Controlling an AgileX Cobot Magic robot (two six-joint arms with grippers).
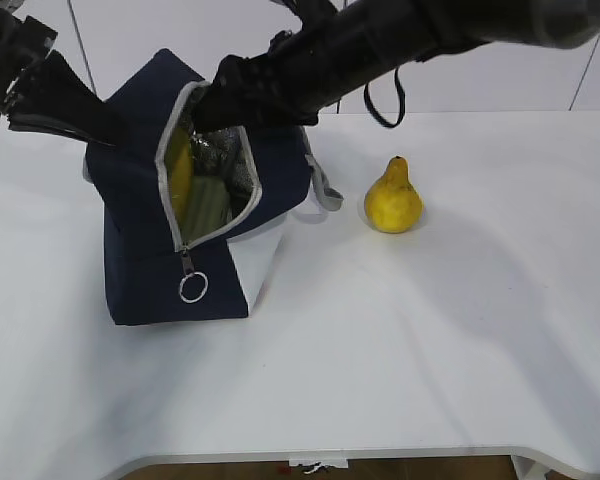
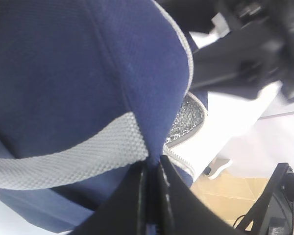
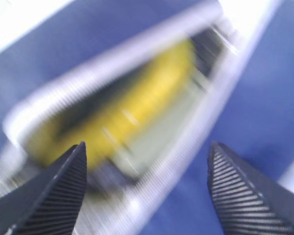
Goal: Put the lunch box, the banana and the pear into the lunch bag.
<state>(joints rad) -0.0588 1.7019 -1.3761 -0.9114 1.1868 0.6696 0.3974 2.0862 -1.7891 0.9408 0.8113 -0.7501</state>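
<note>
The navy lunch bag (image 1: 140, 240) stands tilted on the white table, its zipped mouth gaping toward the camera. Inside lie the yellow banana (image 1: 180, 175) and the pale green lunch box (image 1: 212, 203). The pear (image 1: 393, 197) stands upright on the table to the right of the bag. My left gripper (image 2: 152, 166) is shut on the bag's navy fabric (image 2: 88, 73) beside the grey webbing (image 2: 63, 156), holding it from the far left (image 1: 95, 135). My right gripper (image 3: 147, 152) hovers open over the mouth, empty, with the blurred banana (image 3: 132, 112) below it.
The zipper's ring pull (image 1: 192, 288) hangs down the bag's front. A grey handle strap (image 1: 325, 190) trails between bag and pear. The right arm (image 1: 400, 40) crosses above the bag from the upper right. The table's front edge (image 1: 330, 455) runs along the bottom.
</note>
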